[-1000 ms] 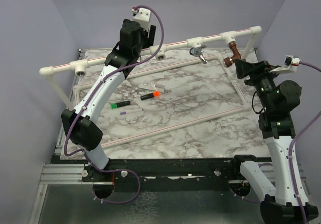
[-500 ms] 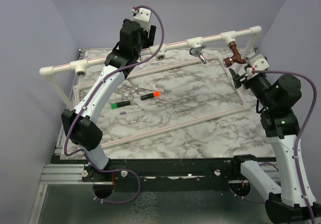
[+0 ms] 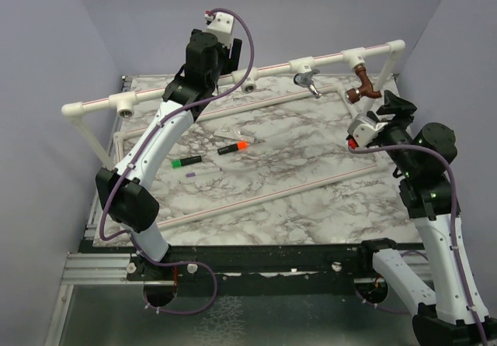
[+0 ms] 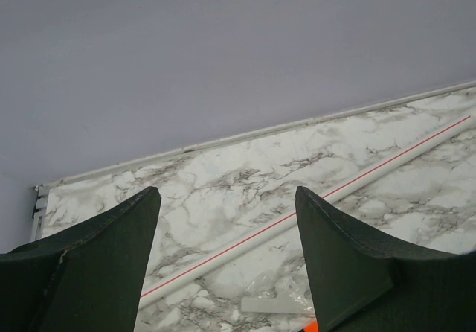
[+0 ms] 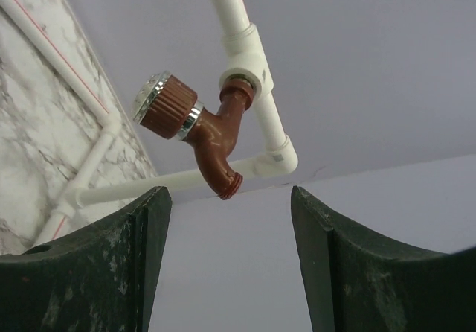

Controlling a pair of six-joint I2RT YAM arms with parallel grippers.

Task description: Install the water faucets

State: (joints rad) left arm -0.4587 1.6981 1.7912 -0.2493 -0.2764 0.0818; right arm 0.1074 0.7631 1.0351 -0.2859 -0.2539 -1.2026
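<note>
Most of the job looks done. The copper faucet (image 3: 363, 83) hangs from the white tee at about 1 o'clock on the desk (image 3: 295, 156), its ribbed knob pointing to 8 o'clock and its spout angled down. The chrome faucet (image 3: 309, 81) hangs from the next tee along the raised pipe rail (image 3: 178, 87), close to 12 o'clock. Both appear seated in their sockets, though you cannot tell from these views whether either is screwed fully home. Two more tees on the rail, one at 10 o'clock (image 3: 124, 107) and one at 11 o'clock (image 3: 249, 85), show open sockets, and no third faucet is in sight.

Your right end effector (image 3: 392, 102) sits just off the copper faucet at its 4 o'clock, released and empty, with the faucet framed beyond its spread jaws and not touched. Your left end effector (image 4: 227, 194) is raised above the rail near 11 o'clock, also released, with nothing between its jaws. My guess is that only a check of tightness remains.

There is no brand, label or lettering you can read. You get only a thin red stripe along the pipes, and three pens or markers mid-desk, one orange-capped (image 3: 233, 147), one green-capped (image 3: 185, 160) and one thin and pale with a purple end.
</note>
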